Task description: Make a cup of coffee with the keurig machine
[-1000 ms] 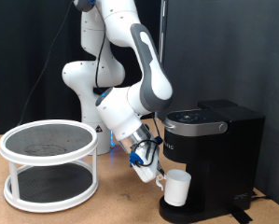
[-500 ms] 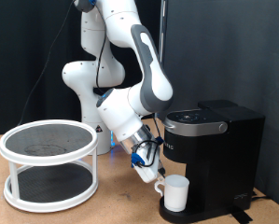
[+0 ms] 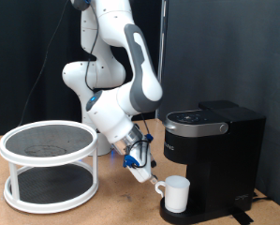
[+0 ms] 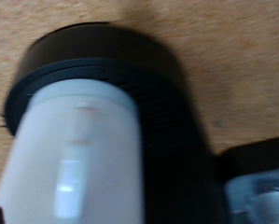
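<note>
The white cup [image 3: 177, 194] stands upright on the round drip tray [image 3: 198, 218] of the black keurig machine [image 3: 214, 141], under its brew head; the lid is shut. My gripper [image 3: 144, 172] hangs just off the cup's handle, on the exterior view's left, a small gap away, open and holding nothing. In the wrist view the cup [image 4: 78, 159] fills the lower left of the picture, blurred, with the black ribbed tray [image 4: 130, 65] around it.
A white round two-tier rack [image 3: 51, 164] stands on the wooden table [image 3: 121, 202] at the exterior view's left. A black curtain hangs behind. The arm's base [image 3: 88, 84] stands behind the rack and machine.
The gripper lowered the cup onto the drip tray, let go of it and drew back towards the exterior view's left. The cup stays on the tray.
</note>
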Tool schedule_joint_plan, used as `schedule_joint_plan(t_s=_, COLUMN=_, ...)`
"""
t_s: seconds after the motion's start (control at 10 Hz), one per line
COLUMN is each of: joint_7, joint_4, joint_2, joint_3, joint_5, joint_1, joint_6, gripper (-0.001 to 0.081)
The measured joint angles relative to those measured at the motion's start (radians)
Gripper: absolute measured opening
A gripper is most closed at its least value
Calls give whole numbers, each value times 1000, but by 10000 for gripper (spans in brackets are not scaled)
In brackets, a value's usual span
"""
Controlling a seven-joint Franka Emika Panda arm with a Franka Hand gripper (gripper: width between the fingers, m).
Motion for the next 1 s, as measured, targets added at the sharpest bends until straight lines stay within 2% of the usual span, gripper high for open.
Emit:
schedule_joint_plan(t_s=0.1, joint_7=0, joint_4=-19, joint_2=-25, joint_3=-15, joint_5=-33, joint_1=-17, joint_6=-50, gripper=691)
schedule_joint_plan(t_s=0.2, joint_7=-2, joint_4=-39, joint_2=-51, joint_3=-28, joint_5=-62, joint_1=-32, joint_6=-82, gripper=726)
schedule_joint_plan(t_s=0.4, joint_7=-2, joint_4=-81, joint_2=-110, joint_3=-50, joint_5=-99, joint_1=-57, joint_6=-127, gripper=734)
schedule_joint_plan(t_s=0.6, joint_7=-12, joint_4=-85, joint_2=-114, joint_3=-47, joint_5=-124, joint_1=-57, joint_6=-150, gripper=734)
schedule_joint_plan(t_s=1.0, joint_7=-145, joint_4=-122, joint_2=-223, joint_3=-60, joint_5=-148, joint_1=-62, joint_6=-422, gripper=734)
